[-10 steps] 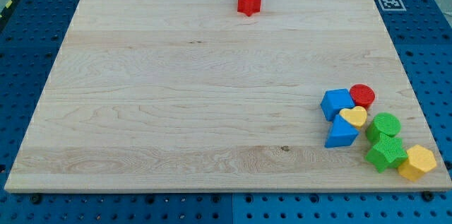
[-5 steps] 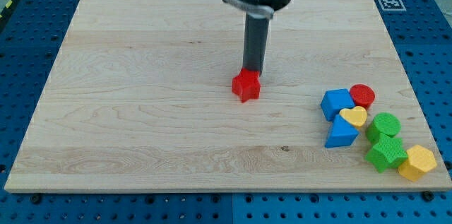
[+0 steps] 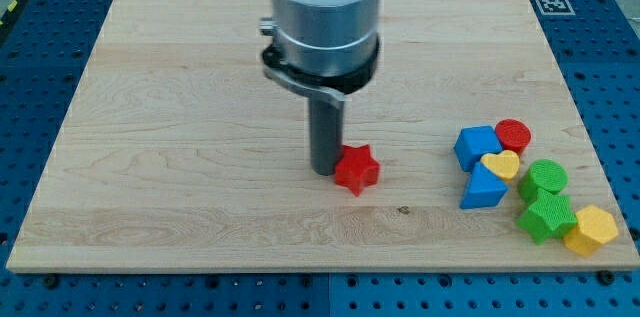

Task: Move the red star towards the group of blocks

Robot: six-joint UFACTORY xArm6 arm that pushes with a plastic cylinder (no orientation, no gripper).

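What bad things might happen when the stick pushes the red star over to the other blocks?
My tip touches the red star off-centre, at its left edge, so the star may spin or slip off sideways. Pushed too hard, it could hit the blue block and yellow heart, scattering the group near the board's right edge.
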